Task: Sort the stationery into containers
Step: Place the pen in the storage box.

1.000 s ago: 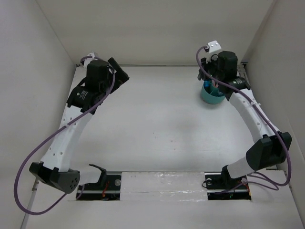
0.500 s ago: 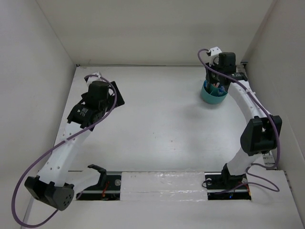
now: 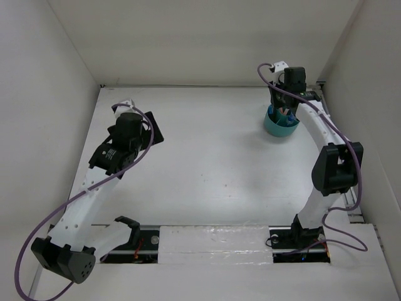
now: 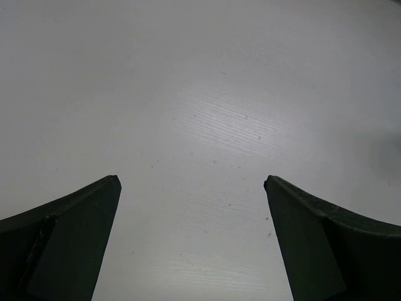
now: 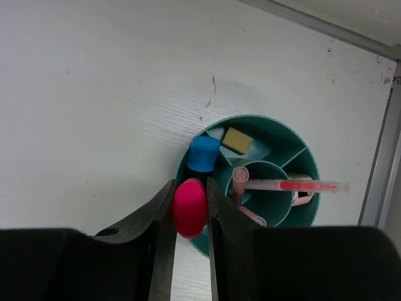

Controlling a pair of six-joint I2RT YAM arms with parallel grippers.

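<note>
The round teal organiser (image 5: pixel 276 135) stands at the far right of the table, also in the top view (image 3: pixel 276 128). My right gripper (image 5: pixel 190 204) is above its left rim, shut on the pink cap of a marker (image 5: pixel 190 208) that points down into the outer ring. A blue-capped item (image 5: pixel 203 153) and a tan block (image 5: pixel 237 140) sit in ring compartments. Thin pink pencils (image 5: pixel 288 185) lean in and across the central cup. A pink eraser (image 5: pixel 303 191) shows at the right. My left gripper (image 4: pixel 191 182) is open and empty over bare table at the left.
The right wall and a metal rail (image 5: pixel 379 169) run close beside the organiser. White walls enclose the table on the left, back and right. The arm bases and a taped strip (image 3: pixel 213 241) lie along the near edge.
My left arm has drawn back from the far left corner toward the near side. My right wrist has turned and shifted over the organiser, which has not moved.
</note>
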